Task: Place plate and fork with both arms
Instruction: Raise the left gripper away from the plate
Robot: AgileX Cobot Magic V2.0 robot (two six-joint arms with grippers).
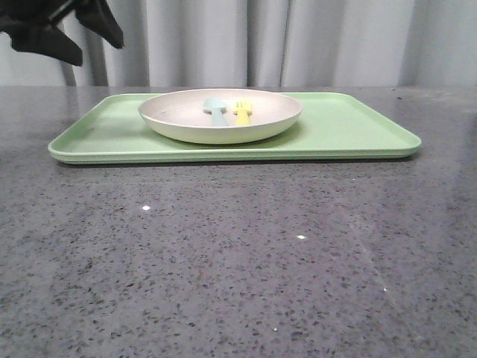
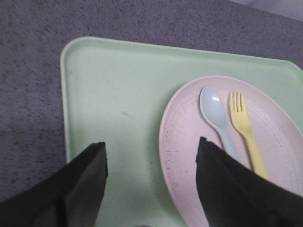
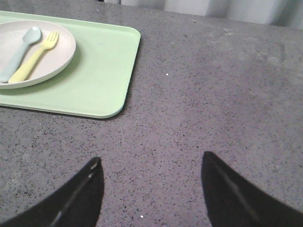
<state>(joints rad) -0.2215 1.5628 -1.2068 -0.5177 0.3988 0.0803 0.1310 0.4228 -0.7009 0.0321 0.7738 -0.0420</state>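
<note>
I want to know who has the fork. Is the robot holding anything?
Nothing. Both the left gripper and right gripper are open and empty; the fork lies on the plate.

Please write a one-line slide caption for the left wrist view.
Open left gripper above the green tray; plate holds blue spoon and yellow fork.

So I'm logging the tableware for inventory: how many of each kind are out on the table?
Tray: 1
Plate: 1
Fork: 1
Spoon: 1
Total: 4
</note>
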